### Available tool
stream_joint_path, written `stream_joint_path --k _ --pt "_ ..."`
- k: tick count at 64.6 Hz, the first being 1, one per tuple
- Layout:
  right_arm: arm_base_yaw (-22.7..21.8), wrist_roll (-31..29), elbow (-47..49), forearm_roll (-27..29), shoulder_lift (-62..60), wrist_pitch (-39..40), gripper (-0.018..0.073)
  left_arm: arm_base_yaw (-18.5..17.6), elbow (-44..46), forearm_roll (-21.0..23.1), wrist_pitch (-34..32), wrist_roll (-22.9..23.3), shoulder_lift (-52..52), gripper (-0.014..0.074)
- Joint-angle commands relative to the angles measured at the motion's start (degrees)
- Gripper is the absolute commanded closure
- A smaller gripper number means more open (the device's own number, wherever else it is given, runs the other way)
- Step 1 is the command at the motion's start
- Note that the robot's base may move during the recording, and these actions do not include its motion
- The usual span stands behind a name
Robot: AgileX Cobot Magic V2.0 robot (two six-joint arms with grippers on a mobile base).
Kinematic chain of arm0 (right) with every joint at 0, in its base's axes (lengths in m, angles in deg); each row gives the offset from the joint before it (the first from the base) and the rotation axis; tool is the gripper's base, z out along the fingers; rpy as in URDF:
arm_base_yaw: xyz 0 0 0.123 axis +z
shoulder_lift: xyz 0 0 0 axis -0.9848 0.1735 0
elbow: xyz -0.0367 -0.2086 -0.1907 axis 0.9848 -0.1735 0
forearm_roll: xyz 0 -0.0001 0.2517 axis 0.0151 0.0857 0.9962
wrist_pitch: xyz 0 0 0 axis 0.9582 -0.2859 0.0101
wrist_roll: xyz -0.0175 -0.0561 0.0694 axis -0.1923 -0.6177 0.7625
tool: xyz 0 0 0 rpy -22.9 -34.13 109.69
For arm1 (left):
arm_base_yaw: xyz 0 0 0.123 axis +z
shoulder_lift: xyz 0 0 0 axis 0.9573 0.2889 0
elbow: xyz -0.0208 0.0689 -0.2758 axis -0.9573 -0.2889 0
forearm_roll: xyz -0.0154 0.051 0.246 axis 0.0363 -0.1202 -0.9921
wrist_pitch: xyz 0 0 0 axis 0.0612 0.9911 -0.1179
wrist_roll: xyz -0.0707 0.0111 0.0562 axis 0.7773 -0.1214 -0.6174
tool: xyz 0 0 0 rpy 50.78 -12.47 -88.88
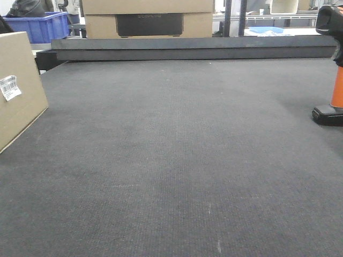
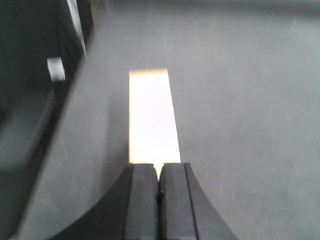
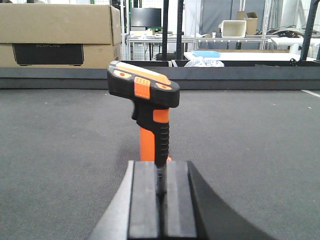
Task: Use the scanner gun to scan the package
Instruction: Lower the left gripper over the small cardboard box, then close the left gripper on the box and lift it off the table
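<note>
Currently we are reading both as empty: the left end effector (image 2: 159, 167) is holding its jaws together over the dark grey textured worktop (image 1: 177, 160), the right end effector (image 3: 161, 166) is doing the same. The plain tan cardboard package (image 1: 19, 91) is sitting at the worktop's left edge, small white label (image 1: 9, 87) facing the front camera. The black-and-orange pistol-shaped scanner gun (image 3: 145, 100) is standing upright at the right, just ahead of the right end effector.
</note>
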Motion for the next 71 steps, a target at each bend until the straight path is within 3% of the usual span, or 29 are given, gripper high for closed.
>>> stream_joint_path --k 1,9,15,18,27,30,39,71 --pt "-0.18 0.07 -0.01 -0.07 -0.15 0.92 0.0727 -0.25 3.55 0.81 1.89 2.65 5.14 0.0708" --pt "-0.18 0.07 -0.01 -0.07 -0.15 0.92 0.0727 -0.16 7.76 0.81 3.21 3.06 11.74 0.0700" --pt "-0.18 0.07 -0.01 -0.07 -0.15 0.92 0.0727 -0.16 9.82 0.81 4.91 3.06 15.49 0.0610" --pt "-0.18 0.07 -0.01 -0.07 -0.15 0.92 0.0727 -0.16 10.41 0.81 5.56 3.06 17.04 0.0519" --pt "-0.18 0.07 -0.01 -0.07 -0.15 0.92 0.0727 -0.16 10.51 0.81 5.59 3.06 20.10 0.0072" --pt "-0.18 0.07 -0.01 -0.07 -0.15 0.92 0.0727 -0.16 10.51 0.81 5.72 3.18 20.66 -0.0036" --pt "-0.18 0.07 -0.01 -0.07 -0.15 0.92 0.0727 -0.16 10.51 0.81 6.37 3.45 22.72 0.0071" --pt "-0.18 0.07 -0.01 -0.07 -0.15 0.92 0.0727 -0.16 10.51 1.58 13.10 3.45 30.09 0.0080"
